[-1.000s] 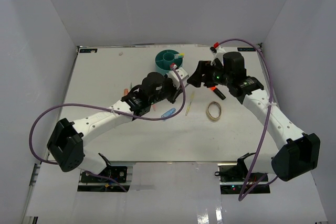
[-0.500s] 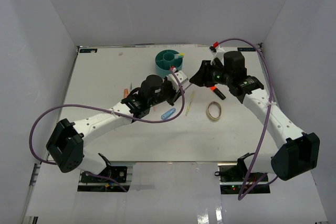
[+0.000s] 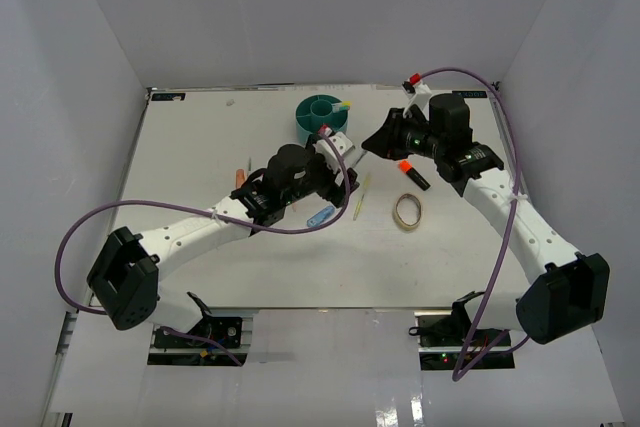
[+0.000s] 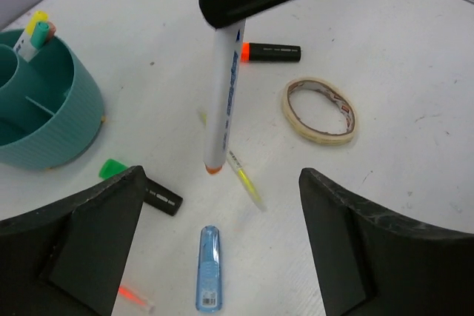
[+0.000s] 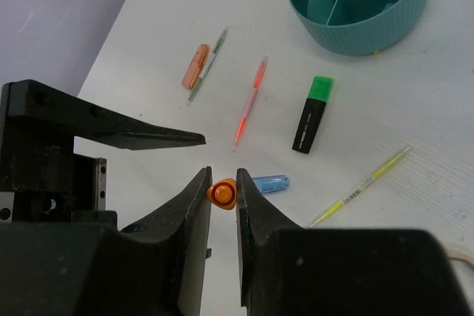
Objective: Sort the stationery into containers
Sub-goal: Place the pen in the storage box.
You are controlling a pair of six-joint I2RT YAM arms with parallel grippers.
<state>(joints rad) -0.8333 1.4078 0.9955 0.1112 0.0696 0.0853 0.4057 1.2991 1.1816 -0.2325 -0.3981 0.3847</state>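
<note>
Though illegible, blue print (image 4: 229,79) on white pen (image 4: 220,120)

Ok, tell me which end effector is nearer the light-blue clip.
Left. The left end effector hovers open just beyond the light-blue clip; the right end effector is farther to the right, shut on a white pen.

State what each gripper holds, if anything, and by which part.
The right gripper holds a white pen by its upper end; the orange tip hangs free, pointing down. The left gripper is open and holds nothing.
</note>
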